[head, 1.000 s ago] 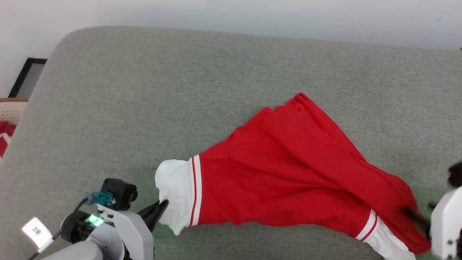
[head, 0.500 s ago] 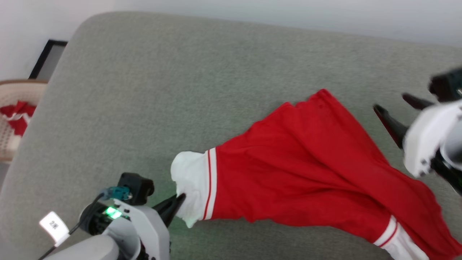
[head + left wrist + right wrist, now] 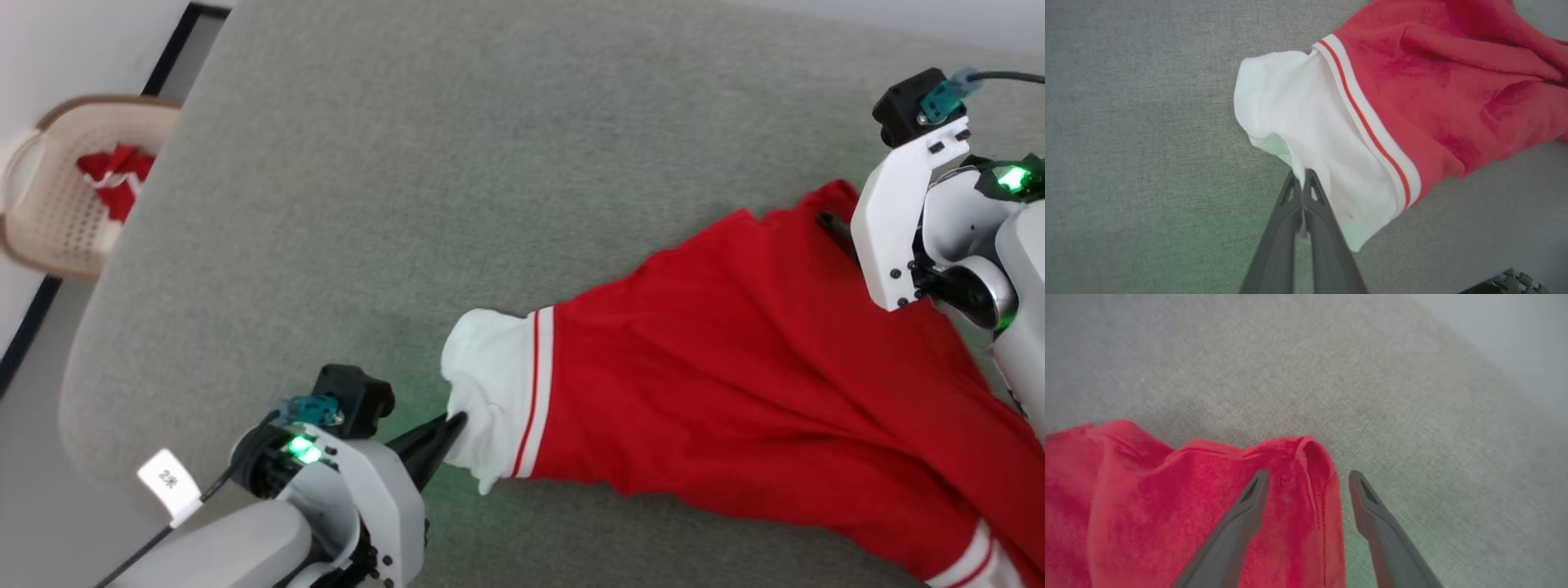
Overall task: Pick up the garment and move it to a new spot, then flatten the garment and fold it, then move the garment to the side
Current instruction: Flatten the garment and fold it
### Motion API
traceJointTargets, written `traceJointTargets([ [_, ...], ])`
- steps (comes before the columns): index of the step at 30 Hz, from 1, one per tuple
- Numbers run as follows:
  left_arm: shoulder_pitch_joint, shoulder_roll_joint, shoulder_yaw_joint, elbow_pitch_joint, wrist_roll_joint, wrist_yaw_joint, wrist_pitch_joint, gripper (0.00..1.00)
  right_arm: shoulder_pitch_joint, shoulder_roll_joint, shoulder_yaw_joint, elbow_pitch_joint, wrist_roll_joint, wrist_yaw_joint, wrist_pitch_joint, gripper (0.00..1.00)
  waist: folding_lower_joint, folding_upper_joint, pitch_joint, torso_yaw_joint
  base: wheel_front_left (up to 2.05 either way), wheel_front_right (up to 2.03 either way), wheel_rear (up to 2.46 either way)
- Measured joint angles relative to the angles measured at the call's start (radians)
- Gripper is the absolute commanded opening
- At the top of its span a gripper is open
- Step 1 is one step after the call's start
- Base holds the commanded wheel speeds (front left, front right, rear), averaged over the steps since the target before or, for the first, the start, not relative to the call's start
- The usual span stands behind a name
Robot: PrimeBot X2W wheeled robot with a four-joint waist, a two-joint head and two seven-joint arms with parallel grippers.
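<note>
Garment [image 3: 735, 367] sprawls red across the grey cushion [image 3: 367, 163] in the head view, its white sleeve [image 3: 494, 384] meeting my left gripper [image 3: 454, 423]; a beige basket [image 3: 41, 245] beside the cushion's corner holds a smaller red cloth [image 3: 114, 171]. Left wrist view: my fingers pressed together, pinching the sleeve's edge. Right wrist view: my right gripper [image 3: 1308, 479] spread, straddling the garment's red corner.

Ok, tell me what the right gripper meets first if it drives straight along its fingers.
Most likely the garment: its red hem corner lies between the fingers of the open right gripper, just past the tips. Beyond comes the grey cushion; height above the cloth is unclear.
</note>
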Motion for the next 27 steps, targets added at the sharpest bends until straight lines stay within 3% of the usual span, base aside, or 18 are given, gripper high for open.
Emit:
traceJointTargets([
  [7,-0.015,-0.034,-0.003,0.037,0.002,-0.028,-0.007,0.00,-0.109,0.004,0.108,0.165,0.076,0.000,0.103,1.00,0.0000,0.0000,0.034,0.045,0.00,0.00,0.00],
  [8,-0.016,-0.036,-0.003,0.042,0.002,-0.030,-0.008,0.00,-0.122,0.007,0.115,0.185,0.087,0.000,0.122,0.76,0.0000,0.0000,0.037,0.050,0.00,0.00,0.00],
  [9,-0.018,-0.039,-0.003,0.046,0.001,-0.032,-0.009,0.00,-0.137,0.010,0.123,0.206,0.102,0.000,0.150,0.23,0.0000,0.0000,0.039,0.054,0.00,0.00,0.00],
  [10,-0.018,-0.042,-0.002,0.052,-0.001,-0.037,-0.012,0.00,-0.152,0.013,0.128,0.222,0.115,0.000,0.178,0.00,0.0000,0.0000,0.041,0.056,0.00,0.00,0.00],
  [13,-0.019,-0.043,0.001,0.066,-0.004,-0.043,-0.012,0.00,-0.185,0.021,0.154,0.254,0.127,0.000,0.229,0.00,0.0000,0.0000,0.043,0.056,0.00,0.00,0.00],
  [17,-0.043,-0.034,0.007,0.077,-0.013,-0.048,0.014,0.00,-0.199,0.030,0.154,0.292,0.138,0.000,0.212,0.00,0.0001,0.0000,0.033,0.046,0.00,0.00,0.00],
  [27,-0.272,0.089,0.068,0.074,-0.009,-0.047,0.210,0.00,-0.257,0.029,0.132,0.300,0.157,0.000,0.064,0.00,0.0000,0.0000,-0.046,0.001,0.00,0.00,0.00],
])
